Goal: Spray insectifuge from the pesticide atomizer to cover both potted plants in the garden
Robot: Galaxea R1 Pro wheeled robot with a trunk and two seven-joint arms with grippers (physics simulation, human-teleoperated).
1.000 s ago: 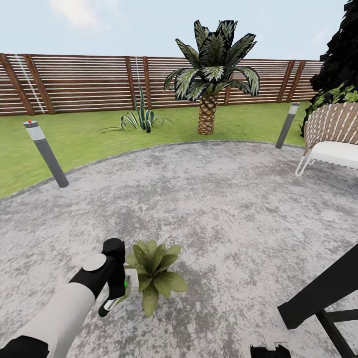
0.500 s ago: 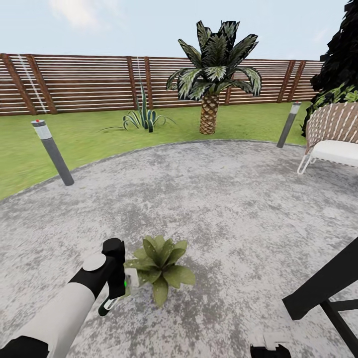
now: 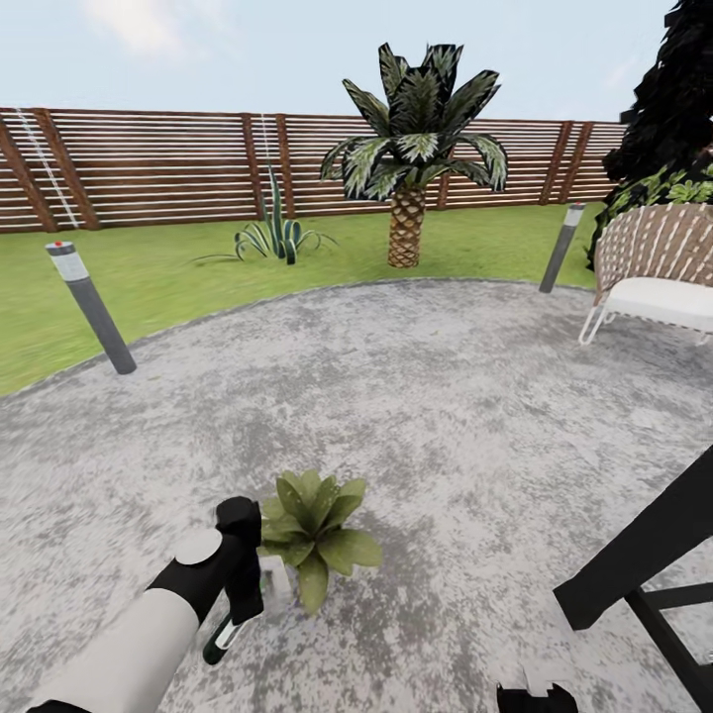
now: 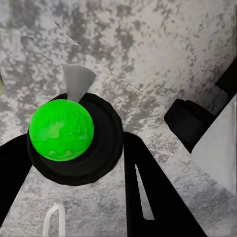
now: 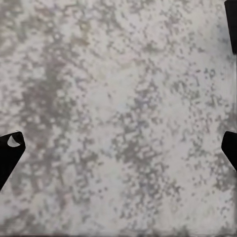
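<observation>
One potted plant, a low rosette of broad green leaves, stands on the grey paving with its pot hidden under the leaves. The second plant is out of view. My left gripper hangs just left of the rosette, shut on the pesticide atomizer, a small dark bottle with a white band. In the left wrist view the atomizer is a black round body with a bright green top, clamped between the black fingers. My right gripper is open over bare paving.
Grey lamp posts stand at the paving's edge. On the lawn behind are a palm and a spiky agave, before the slat fence. A wicker chair sits far right. A black furniture frame stands low right.
The head view has shifted a little. My left gripper with the atomizer sits slightly lower and further right, closer to the plant's base.
</observation>
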